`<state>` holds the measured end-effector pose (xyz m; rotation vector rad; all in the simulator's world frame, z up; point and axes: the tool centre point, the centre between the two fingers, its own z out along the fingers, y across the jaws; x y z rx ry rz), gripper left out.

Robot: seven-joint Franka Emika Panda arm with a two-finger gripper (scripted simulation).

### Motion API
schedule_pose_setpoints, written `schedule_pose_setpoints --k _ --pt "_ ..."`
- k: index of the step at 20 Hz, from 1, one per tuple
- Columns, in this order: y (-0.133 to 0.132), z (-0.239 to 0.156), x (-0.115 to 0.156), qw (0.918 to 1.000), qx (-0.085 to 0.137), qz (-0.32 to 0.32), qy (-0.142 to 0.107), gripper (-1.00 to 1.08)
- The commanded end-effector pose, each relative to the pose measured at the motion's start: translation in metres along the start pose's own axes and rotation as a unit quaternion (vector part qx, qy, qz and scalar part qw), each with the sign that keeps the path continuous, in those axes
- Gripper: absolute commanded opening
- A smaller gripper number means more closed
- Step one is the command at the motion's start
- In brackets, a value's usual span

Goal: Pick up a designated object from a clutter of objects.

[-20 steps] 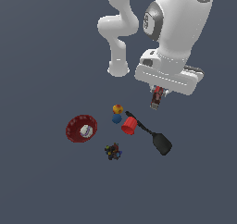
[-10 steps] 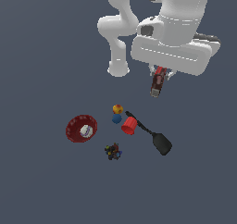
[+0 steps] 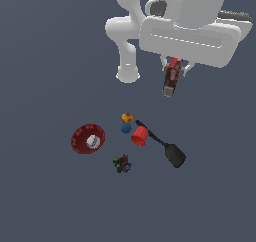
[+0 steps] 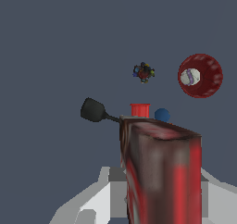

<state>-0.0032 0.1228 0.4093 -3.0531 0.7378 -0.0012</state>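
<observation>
Dark floor — red and brown box clamped in claw (image 3: 173,66), hanging below.

Item I am operating: one arm (image 3: 131,46), glossy white throughout, rendering smooth and plastic-like, filling the top of the exterior frame.

- Base: rounded white foot, upper centre, widening where it is meeting the floor.
- Links: thick tubular segments with bulbous elbow joints, shading to pale grey on their undersides.
- Joint caps: dark grey to black recesses showing at the upper right, one oval, one at the far right edge.
- Wrist block: broad white box with rounded corners, a faint dotted seam running across its face.
- Gripper (image 3: 173,69): small light grey fingers (image 4: 88,207), appearing in the wrist frame's lower part as angular pale grey wedges.

No cables, screws or lettering are showing.
</observation>
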Motion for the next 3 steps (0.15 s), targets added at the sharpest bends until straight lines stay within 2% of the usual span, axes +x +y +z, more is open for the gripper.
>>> schedule_pose_setpoints --k 1,3 --pt "0.0003 -0.0040 0.0014 1.0000 0.000 0.000 0.000 -1.00" --pt "0.0003 -0.0048 0.0017 1.0000 0.000 0.000 0.000 -1.00"
